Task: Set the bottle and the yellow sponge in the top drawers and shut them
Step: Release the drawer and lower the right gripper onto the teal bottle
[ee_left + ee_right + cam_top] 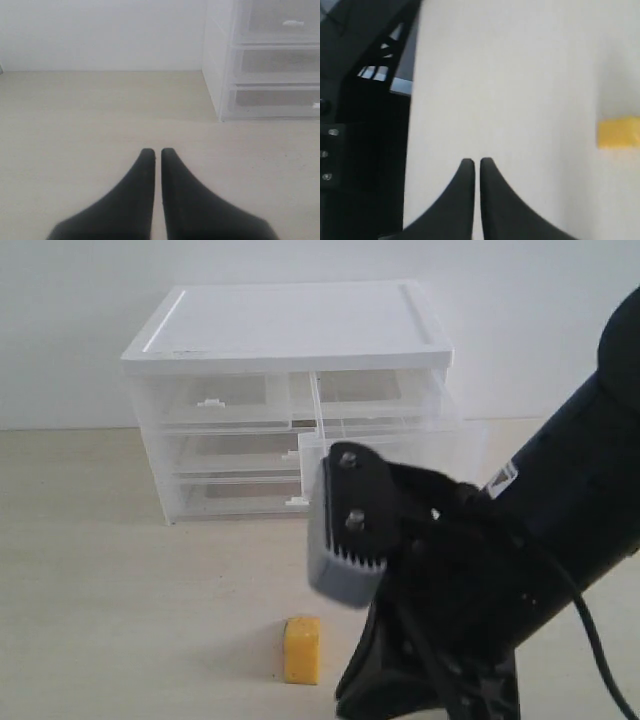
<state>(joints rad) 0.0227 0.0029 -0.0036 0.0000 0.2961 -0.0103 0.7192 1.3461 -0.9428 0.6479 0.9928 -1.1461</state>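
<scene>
While both pincers have nothing in them, no part of the task reads as finished. Left pincer [157, 151]: tips pressed together, empty, above bare worktop [75, 125], cabinet [220, 75] off to one side. Right pincer [477, 162]: likewise pressed together, pinching nothing; yellow sponge [618, 132] lies near it on the worktop, apart from the tips. Exterior view: sponge sits in front of the cabinet, well clear of it. Left top drawer [225, 400] looks shut; right top drawer [385, 465] appears pulled forward, though the translucent plastic leaves doubt. Bottle not visible; cannot tell whether the right arm [560, 500] hides it or a drawer holds it. Judgement: sponge not yet stowed, closing not yet done.
</scene>
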